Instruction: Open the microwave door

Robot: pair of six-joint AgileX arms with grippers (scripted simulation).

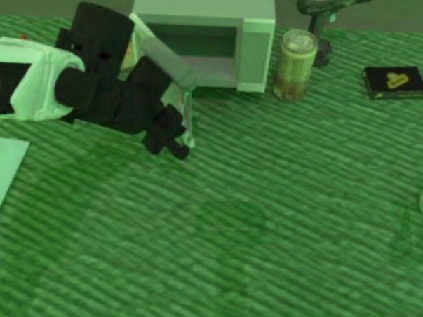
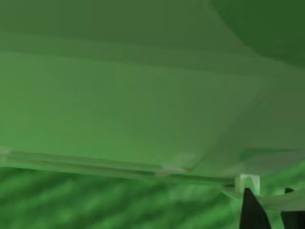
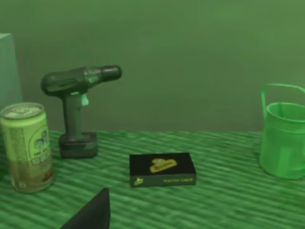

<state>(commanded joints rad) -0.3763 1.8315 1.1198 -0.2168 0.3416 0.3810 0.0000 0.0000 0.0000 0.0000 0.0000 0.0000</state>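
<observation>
Your left gripper (image 1: 172, 137) sits at the door (image 1: 168, 64) free edge, jaw gap can't tell. Door's swung out from the microwave (image 1: 203, 18) (cavity showing), table's back-left. Right arm out of top view.

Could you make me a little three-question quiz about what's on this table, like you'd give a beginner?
1. True or false: the microwave door is shut flat against the microwave.
2. Which object stands right beside the microwave, on the top view's right of it? A) the can B) the black box C) the watering can
3. Fill in: the left gripper is at the door's free ____.

Key:
1. False. The door is swung out and the cavity shows.
2. A. The drill stands behind the can; the box lies farther right.
3. Edge.
</observation>
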